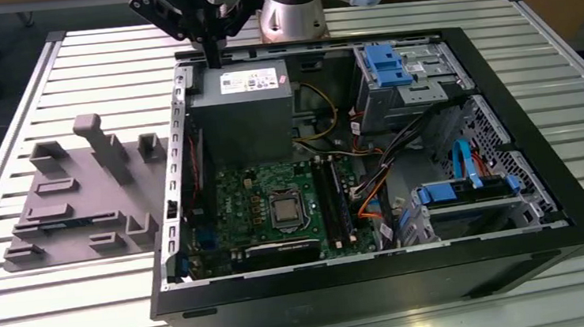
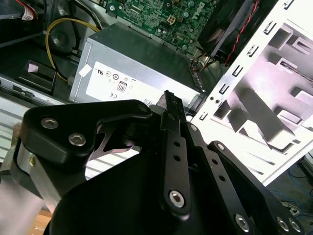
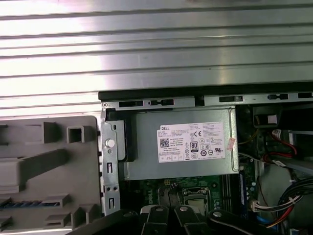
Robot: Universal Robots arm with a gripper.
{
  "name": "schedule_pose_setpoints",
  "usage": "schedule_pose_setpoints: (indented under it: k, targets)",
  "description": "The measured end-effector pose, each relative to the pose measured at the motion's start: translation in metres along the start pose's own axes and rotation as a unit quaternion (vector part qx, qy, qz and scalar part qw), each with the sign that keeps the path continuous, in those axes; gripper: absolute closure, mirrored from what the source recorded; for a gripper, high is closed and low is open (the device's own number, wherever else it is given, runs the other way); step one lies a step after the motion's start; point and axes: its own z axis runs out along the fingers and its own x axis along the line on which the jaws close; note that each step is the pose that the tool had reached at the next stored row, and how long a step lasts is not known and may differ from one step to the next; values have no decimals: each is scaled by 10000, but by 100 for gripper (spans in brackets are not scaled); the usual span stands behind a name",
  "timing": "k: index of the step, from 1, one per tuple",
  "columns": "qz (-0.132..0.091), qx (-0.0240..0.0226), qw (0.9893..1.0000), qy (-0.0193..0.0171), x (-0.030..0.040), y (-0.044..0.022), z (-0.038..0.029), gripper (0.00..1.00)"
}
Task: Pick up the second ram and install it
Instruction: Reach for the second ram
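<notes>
The second ram (image 3: 24,202) is a thin blue stick lying in a slot of the grey fixture block (image 3: 49,166), which sits outside the open computer case (image 1: 387,282) on the exterior view's left. My gripper (image 1: 214,57) hangs over the case's far wall, just above the grey power supply (image 1: 240,112). Its black fingers (image 2: 172,105) are pressed together and shut, with nothing held. The ram is well away from the gripper, at the near end of the fixture.
Inside the case lie the green motherboard (image 1: 243,207), bundled cables (image 1: 369,192) and two light-blue drive brackets (image 1: 384,64) (image 1: 464,190). Another blue strip (image 3: 241,186) stands at the motherboard's edge. The fixture (image 1: 73,198) has upright posts. A slatted metal table (image 1: 72,309) surrounds everything.
</notes>
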Motion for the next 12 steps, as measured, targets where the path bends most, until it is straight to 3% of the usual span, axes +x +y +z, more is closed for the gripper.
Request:
schedule_pose_setpoints:
  k: [12]
  targets:
    - [0, 0, 10000, 0, 64, -5, 0, 89]
